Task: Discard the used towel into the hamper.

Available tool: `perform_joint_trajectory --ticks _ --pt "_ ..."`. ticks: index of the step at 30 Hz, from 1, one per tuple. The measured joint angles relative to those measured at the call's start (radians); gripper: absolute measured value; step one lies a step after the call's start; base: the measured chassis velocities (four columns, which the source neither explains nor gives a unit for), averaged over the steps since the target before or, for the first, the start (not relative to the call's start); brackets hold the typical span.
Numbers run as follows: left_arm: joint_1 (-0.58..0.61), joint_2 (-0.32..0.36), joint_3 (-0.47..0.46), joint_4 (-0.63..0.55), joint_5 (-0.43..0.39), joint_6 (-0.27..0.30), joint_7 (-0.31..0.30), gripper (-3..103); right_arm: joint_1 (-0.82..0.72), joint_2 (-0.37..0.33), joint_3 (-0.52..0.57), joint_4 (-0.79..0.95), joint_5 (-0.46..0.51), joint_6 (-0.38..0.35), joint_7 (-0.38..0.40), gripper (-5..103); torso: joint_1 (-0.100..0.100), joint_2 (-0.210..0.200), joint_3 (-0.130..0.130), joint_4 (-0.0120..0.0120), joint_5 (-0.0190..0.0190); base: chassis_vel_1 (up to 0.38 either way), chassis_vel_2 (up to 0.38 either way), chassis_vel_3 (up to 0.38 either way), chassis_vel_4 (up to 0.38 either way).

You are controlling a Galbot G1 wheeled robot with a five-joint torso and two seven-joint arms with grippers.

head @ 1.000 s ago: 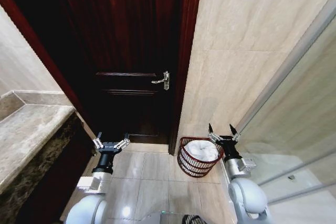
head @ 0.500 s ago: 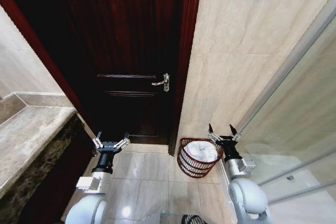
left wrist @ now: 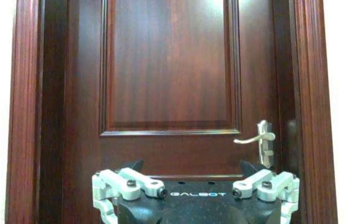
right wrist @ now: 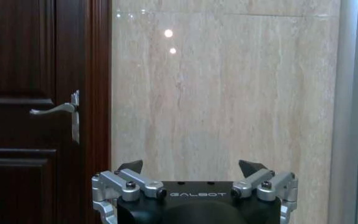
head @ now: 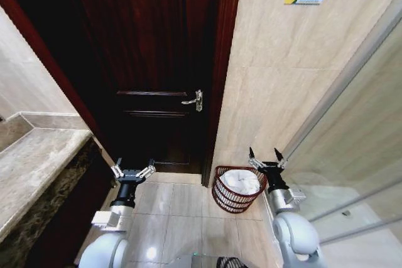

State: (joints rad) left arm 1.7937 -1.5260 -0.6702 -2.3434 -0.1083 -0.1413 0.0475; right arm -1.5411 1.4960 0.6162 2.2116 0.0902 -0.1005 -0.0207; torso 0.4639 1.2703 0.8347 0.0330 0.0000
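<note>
Camera tilted; towel (head: pixel 240 181) fills hamper (head: pixel 233 200).

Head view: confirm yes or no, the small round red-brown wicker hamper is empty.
No. The small round red-brown wicker hamper holds a white crumpled towel, which lies inside its rim.

A dark wooden door (head: pixel 157 92) with a silver handle (head: pixel 193 99) stands shut.

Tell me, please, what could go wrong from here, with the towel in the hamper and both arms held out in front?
1. The right end effector, open, is held well above the hamper rim; lowering it might knock the hamper over.
2. The white towel is heaped up to the rim, so a bump could spill it.
3. The left end effector, open, points at the door; driving forward may hit it.
</note>
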Motion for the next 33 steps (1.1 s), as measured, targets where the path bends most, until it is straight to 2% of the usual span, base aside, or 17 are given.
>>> perform_joint_trajectory --ticks 6,33 --pt "0.003 0.001 -0.004 0.000 -0.001 -0.005 0.000 100 -0.009 -0.003 0.004 0.016 -0.008 -0.035 -0.004 100 -0.001 -0.001 -0.001 0.0000 0.0000 0.000 0.000 0.000 0.000" --pt "0.017 0.004 -0.046 0.001 -0.022 -0.029 0.012 100 -0.035 0.000 -0.001 0.039 -0.024 -0.045 -0.024 100 -0.003 -0.008 -0.004 0.0000 0.0000 0.000 0.000 0.000 0.000"
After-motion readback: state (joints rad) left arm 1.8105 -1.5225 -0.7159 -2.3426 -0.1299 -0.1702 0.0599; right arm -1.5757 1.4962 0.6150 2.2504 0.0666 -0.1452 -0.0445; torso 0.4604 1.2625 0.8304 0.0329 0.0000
